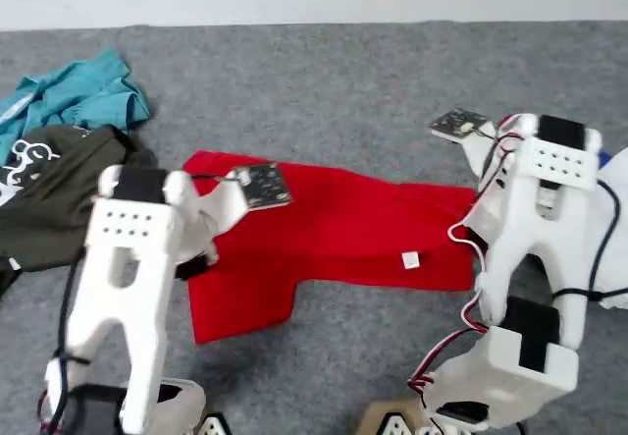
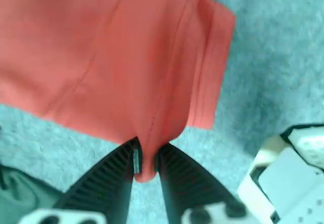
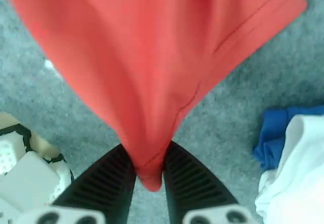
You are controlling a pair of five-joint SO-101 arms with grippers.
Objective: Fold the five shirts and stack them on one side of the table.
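I have the red shirt [image 1: 334, 229] lying across the middle of the grey worktop [image 1: 392, 81], stretched sideways between the two arms. One part of it drops toward the near edge on the left side. A small white tag [image 1: 411, 260] sits on it close to its right end.

The left fingers [image 2: 111, 176] are drawn almost together, and the thin gap between them is filled by a pinched fold of the red shirt's edge. The cloth fans out from that pinch, with a hemmed end lying over the worktop. The right fingers [image 3: 106, 178] are closed just as tight on a bunched fold of the same shirt, and a nub of red pokes through toward the camera. So I have the shirt gripped at both ends, with the left arm [image 1: 128, 258] over its left end and the right arm [image 1: 530, 219] at its right end.

At the far left of the worktop a teal shirt [image 1: 74, 96] lies crumpled. A dark shirt [image 1: 49, 194] with white print lies against it on the near side and reaches the left arm; I can't tell whether it touches the red shirt. By the right arm, a blue cloth [image 3: 273, 133] and a white cloth [image 3: 296, 183] lie against each other. Bare worktop separates them from the red shirt.
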